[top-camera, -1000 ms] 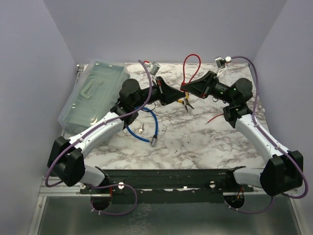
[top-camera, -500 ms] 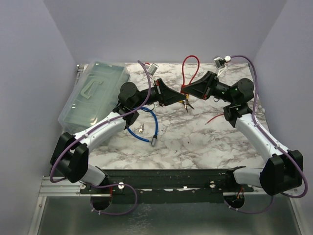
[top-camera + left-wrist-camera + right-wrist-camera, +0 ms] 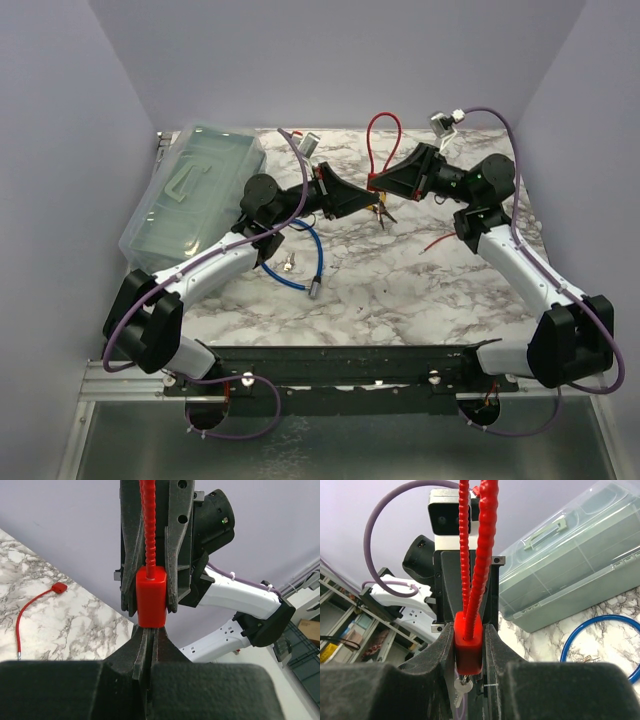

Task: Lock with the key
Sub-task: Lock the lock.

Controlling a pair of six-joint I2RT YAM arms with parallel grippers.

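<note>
A red cable lock hangs in the air over the middle of the table, its loop (image 3: pixel 383 138) standing upward. My right gripper (image 3: pixel 377 183) is shut on the red lock body (image 3: pixel 468 641), one finger on each side. My left gripper (image 3: pixel 366 197) meets it from the opposite side, its jaws shut on the key at the body's underside (image 3: pixel 151 599); the key blade is hidden between the pads. A spare silver key (image 3: pixel 459 690) dangles below the body, and it also shows in the top view (image 3: pixel 384 213).
A blue cable lock (image 3: pixel 306 256) with small keys (image 3: pixel 290 263) lies under my left arm. A clear plastic case (image 3: pixel 190 195) stands at the back left. A thin red cable (image 3: pixel 440 242) lies at the right.
Both grippers stay joined at the red lock. The lock and its loop have shifted only very slightly, and both wrists moved with it.
</note>
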